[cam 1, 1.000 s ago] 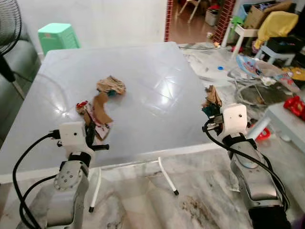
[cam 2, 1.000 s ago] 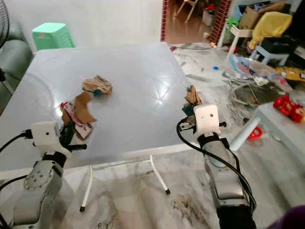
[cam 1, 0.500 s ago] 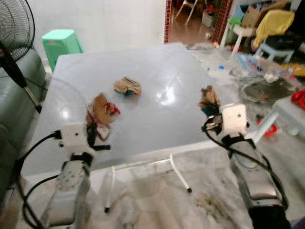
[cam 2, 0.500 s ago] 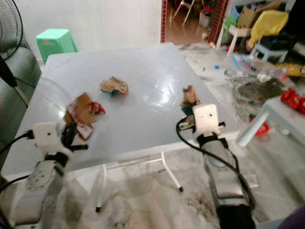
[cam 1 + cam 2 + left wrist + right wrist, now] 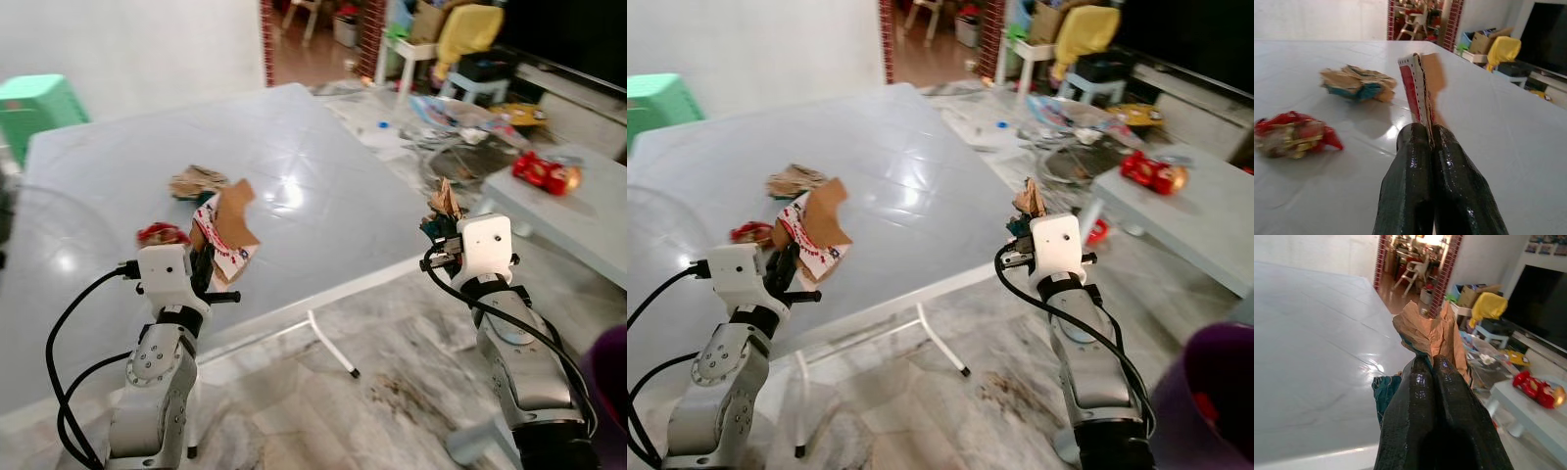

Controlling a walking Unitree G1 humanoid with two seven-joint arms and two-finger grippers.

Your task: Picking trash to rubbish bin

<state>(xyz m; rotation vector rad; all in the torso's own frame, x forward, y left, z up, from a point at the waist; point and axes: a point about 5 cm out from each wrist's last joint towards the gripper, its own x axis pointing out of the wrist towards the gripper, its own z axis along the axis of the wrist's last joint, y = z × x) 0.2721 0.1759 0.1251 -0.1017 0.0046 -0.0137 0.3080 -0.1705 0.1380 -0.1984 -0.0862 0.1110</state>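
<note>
Already both hands are loaded, so the step in hand reads as carrying, not picking. The left hand [image 5: 1422,147] has its two black fingers pressed together on a flat piece of cardboard [image 5: 227,227] with a red-and-white printed edge, which stands up from the fingertips above the near edge of the table [image 5: 323,201]. The right hand [image 5: 1431,369] is likewise clamped tight, on a crumpled brown paper wad [image 5: 1431,335] with a bit of dark teal scrap hanging just beside the fingers; in the head views this hand sits off the table's right corner, over the floor.

Outward from the hands, two pieces of trash lie on the white table: a red crumpled wrapper [image 5: 1292,138] near the left hand, and a brown-and-teal crumpled packet [image 5: 1357,83] farther in. They are apart from each other and from the held cardboard.

Low at the right edge of the right eye view stands a purple bin [image 5: 1207,403], close to the right arm and well apart from the left one. My judgement is that the next move calls for turning toward that bin, bringing each hand over its opening in turn, and opening the fingers only once the trash hangs inside the rim. The cardboard is broad and stiff, so it may catch on the rim if tilted wrongly. After that, the two pieces on the table remain to be fetched.
</note>
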